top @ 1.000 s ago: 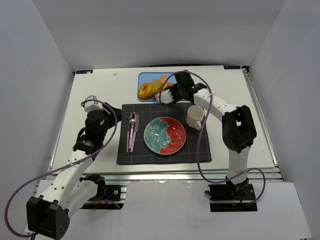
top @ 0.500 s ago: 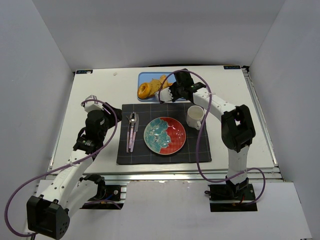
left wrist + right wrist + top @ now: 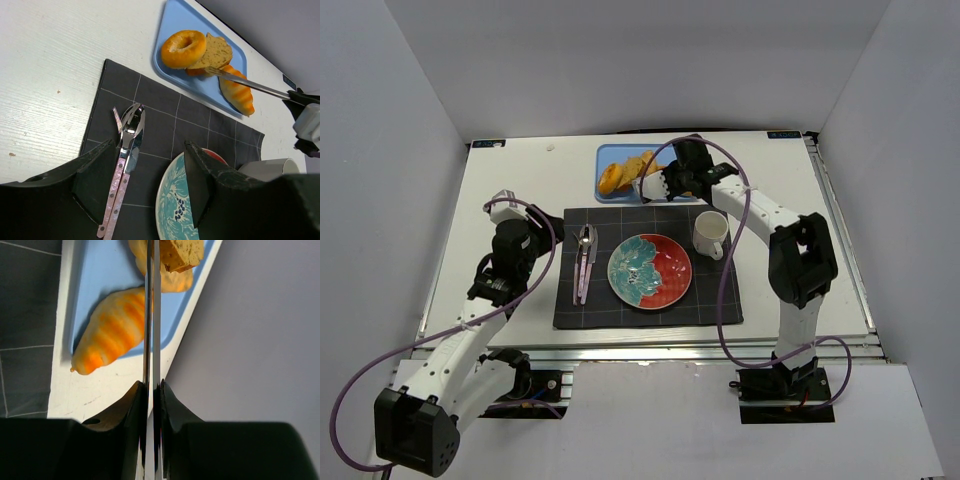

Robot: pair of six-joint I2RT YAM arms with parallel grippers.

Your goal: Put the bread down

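Slightly back and rightward, the right fingers (image 3: 662,184) have shifted beside the pale blue tray (image 3: 607,153). Left-wrist view: left fingers (image 3: 147,180) gape empty; silver metal tongs (image 3: 250,85) touch the squarish tan bread slice (image 3: 216,51) on the tray. Right-wrist view: right fingers clamp the tongs, slice straight ahead at their tips.

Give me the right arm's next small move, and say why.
Probably lift the tongs straight up a little. The right tool squeezes them shut, seemingly on the bread slice, which leans against the donut on the tray. The plate holds nothing.
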